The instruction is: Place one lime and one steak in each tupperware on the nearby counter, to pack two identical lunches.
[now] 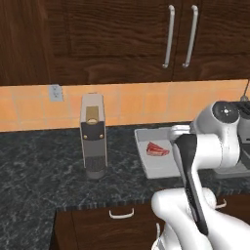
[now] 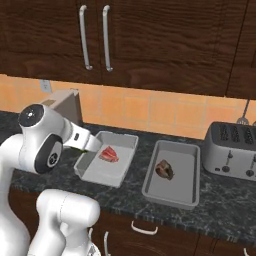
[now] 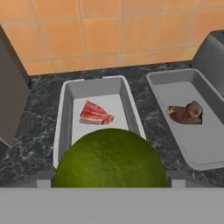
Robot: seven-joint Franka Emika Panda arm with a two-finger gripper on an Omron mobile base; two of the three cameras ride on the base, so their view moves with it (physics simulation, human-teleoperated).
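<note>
A big green lime (image 3: 110, 157) sits between the two fingertips of my gripper (image 3: 109, 180), which is shut on it above the near end of the left tupperware (image 3: 65, 109). That grey tupperware (image 1: 146, 168) (image 2: 97, 175) holds a red raw steak (image 3: 95, 113) (image 1: 157, 149) (image 2: 109, 154). To its right, the second tupperware (image 3: 205, 144) (image 2: 170, 192) holds a browner steak (image 3: 186, 113) (image 2: 164, 170). Both stand on the dark speckled counter (image 1: 44, 161) (image 2: 225, 200). In the left base view my own arm hides the hand.
A tall grey coffee machine (image 1: 93, 136) (image 2: 65, 105) stands left of the tupperwares. A silver toaster (image 2: 234, 150) (image 3: 212, 52) stands at the right. An orange tiled wall and dark upper cabinets (image 1: 122, 34) close the back.
</note>
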